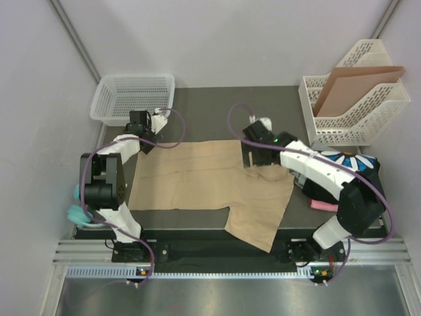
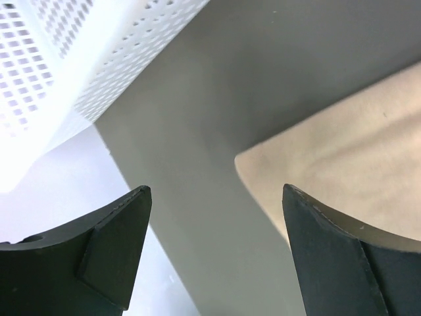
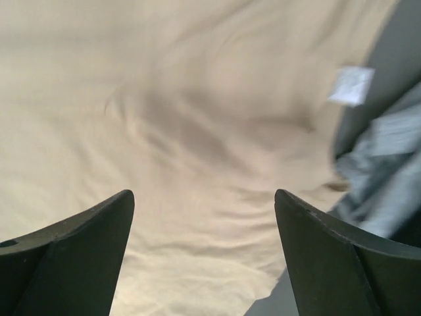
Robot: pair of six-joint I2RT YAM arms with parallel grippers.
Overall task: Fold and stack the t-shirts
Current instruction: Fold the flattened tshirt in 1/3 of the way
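Note:
The tan t-shirt (image 1: 204, 181) lies spread flat across the table, one part hanging toward the front edge. My left gripper (image 1: 147, 143) is open and empty, just above the shirt's far left corner (image 2: 335, 151), with bare table between its fingers. My right gripper (image 1: 254, 158) is open and empty over the shirt's far right part; tan cloth (image 3: 184, 131) with a white label (image 3: 350, 85) fills its wrist view. The black daisy-print shirt (image 1: 348, 161) and a pink one (image 1: 320, 205) lie at the right, under the right arm. Grey cloth (image 3: 388, 164) shows beside the tan shirt.
A white mesh basket (image 1: 135, 97) stands at the back left, close to my left gripper, and also shows in the left wrist view (image 2: 79, 59). A white file rack (image 1: 355, 125) holding a brown cardboard sheet (image 1: 348, 89) stands at the back right. A teal item (image 1: 77, 210) lies at the table's left edge.

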